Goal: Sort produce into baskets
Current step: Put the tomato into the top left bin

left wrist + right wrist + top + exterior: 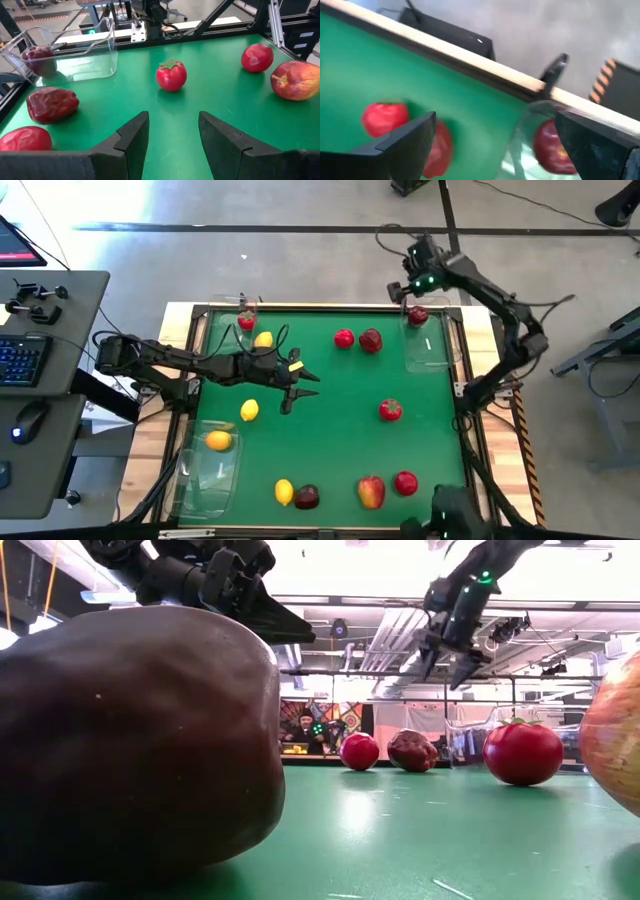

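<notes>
My left gripper (303,387) hovers open over the table's middle left, nothing between its fingers (132,135). A red fruit (171,75) sits on the green top ahead of it. My right gripper (412,288) stands open and high over the far right basket (432,345). A dark red apple (550,147) lies in that basket. The far left basket (232,320) holds a small red fruit (246,321). The near left basket (208,470) holds a yellow-orange lemon (218,441). Loose lemons (249,410) and red fruits (344,338) are scattered on the table.
Along the near edge lie a lemon (284,492), a dark apple (307,497), a red-yellow apple (371,492) and a red fruit (405,483). A dark red fruit (370,340) sits near the far edge. A wooden rim (330,306) frames the table.
</notes>
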